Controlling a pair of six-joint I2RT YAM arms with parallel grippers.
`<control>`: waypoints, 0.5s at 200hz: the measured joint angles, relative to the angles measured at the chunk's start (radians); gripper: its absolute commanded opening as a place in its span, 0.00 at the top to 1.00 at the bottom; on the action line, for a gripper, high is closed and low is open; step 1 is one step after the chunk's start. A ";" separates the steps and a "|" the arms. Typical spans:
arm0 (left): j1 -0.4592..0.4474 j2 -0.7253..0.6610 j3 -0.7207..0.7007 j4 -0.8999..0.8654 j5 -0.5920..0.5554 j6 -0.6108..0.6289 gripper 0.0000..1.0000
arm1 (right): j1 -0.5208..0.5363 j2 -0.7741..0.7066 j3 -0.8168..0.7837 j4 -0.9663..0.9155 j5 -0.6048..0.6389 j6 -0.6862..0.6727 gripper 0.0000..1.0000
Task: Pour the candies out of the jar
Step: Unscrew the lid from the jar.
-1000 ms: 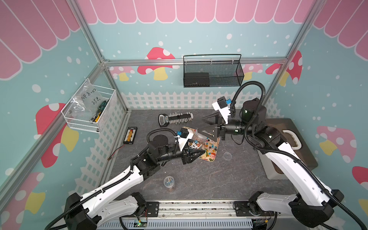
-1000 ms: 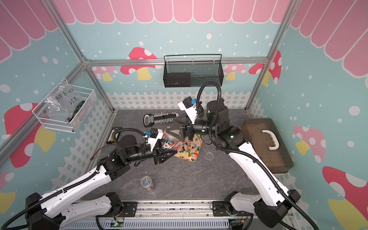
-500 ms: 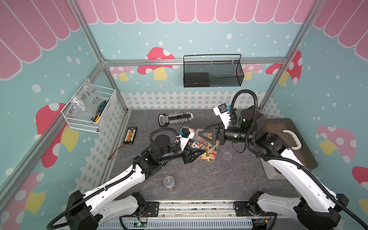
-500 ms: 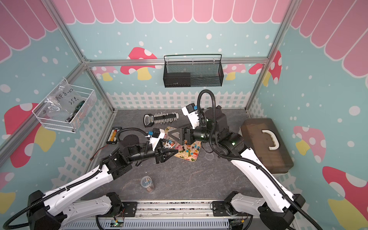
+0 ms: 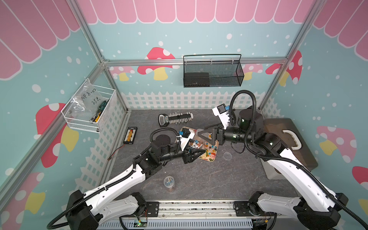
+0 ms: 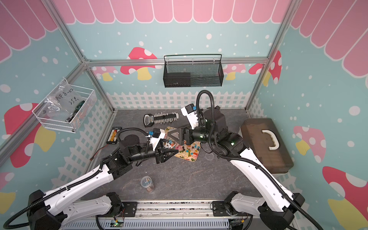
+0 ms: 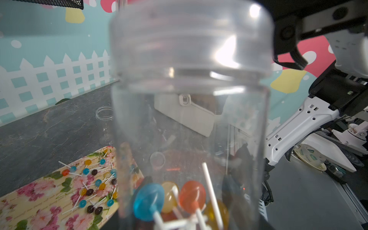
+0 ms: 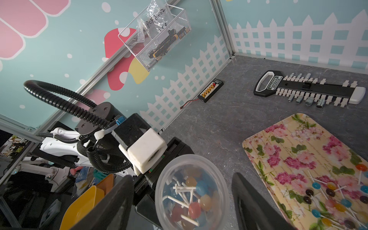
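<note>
The jar, candies still inside, is being pinched by the left tool near the tray. The right tool has been lowered around its capped end and is being narrowed, still spread; uncapping is seemingly being prepared.

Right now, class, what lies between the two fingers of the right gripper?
The top end of the clear jar, with candies inside, sits between the fingers of the right gripper. The right wrist view shows it.

Grey tabletop w/ floral tray, socket rack, lid, small cup.
</note>
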 measured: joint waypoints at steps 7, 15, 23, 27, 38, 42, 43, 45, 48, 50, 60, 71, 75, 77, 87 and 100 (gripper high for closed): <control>0.000 0.000 0.000 0.000 0.000 0.000 0.52 | 0.003 0.004 0.000 0.000 0.000 0.000 0.28; 0.000 0.000 0.000 0.000 0.000 0.000 0.52 | 0.005 0.008 -0.001 0.000 0.001 0.001 0.29; 0.000 0.000 0.000 0.000 0.000 0.000 0.52 | 0.005 0.013 -0.001 0.000 0.001 0.001 0.31; 0.000 0.000 0.000 0.000 0.000 0.000 0.52 | 0.005 0.015 -0.001 0.000 0.001 0.001 0.32; 0.000 0.000 0.000 0.000 0.000 0.000 0.52 | 0.005 0.021 -0.001 0.000 0.001 0.002 0.38; 0.000 0.000 0.000 0.000 0.000 0.000 0.52 | 0.005 0.023 -0.001 0.000 0.000 -0.002 0.41; 0.000 0.000 0.000 0.000 0.000 0.000 0.52 | 0.005 0.023 -0.001 0.001 0.000 0.000 0.42; 0.000 0.000 0.000 0.000 0.000 0.000 0.52 | 0.005 0.024 -0.001 0.001 0.001 0.002 0.43; 0.000 0.000 0.000 0.000 0.000 0.000 0.52 | 0.005 0.024 -0.001 0.001 0.001 -0.006 0.45; 0.000 0.000 0.000 0.000 0.000 0.000 0.52 | 0.005 0.025 -0.001 0.001 0.000 -0.002 0.47; 0.000 0.000 0.000 0.000 0.000 -0.001 0.52 | 0.005 0.028 -0.001 0.001 0.002 -0.008 0.53; 0.000 0.000 0.000 0.000 -0.003 -0.003 0.52 | 0.005 0.028 -0.001 0.000 0.002 -0.013 0.57; 0.000 0.000 0.000 0.000 -0.004 -0.003 0.52 | 0.005 0.028 -0.001 0.001 0.000 -0.019 0.57; 0.000 0.000 0.000 0.000 -0.003 -0.004 0.52 | 0.005 0.028 -0.001 0.001 0.002 -0.018 0.58; 0.000 0.000 0.000 0.002 -0.003 -0.005 0.52 | 0.005 0.028 -0.001 0.003 0.000 -0.032 0.59; 0.000 -0.001 0.000 0.004 -0.003 -0.007 0.52 | 0.005 0.029 0.000 0.004 -0.005 -0.056 0.63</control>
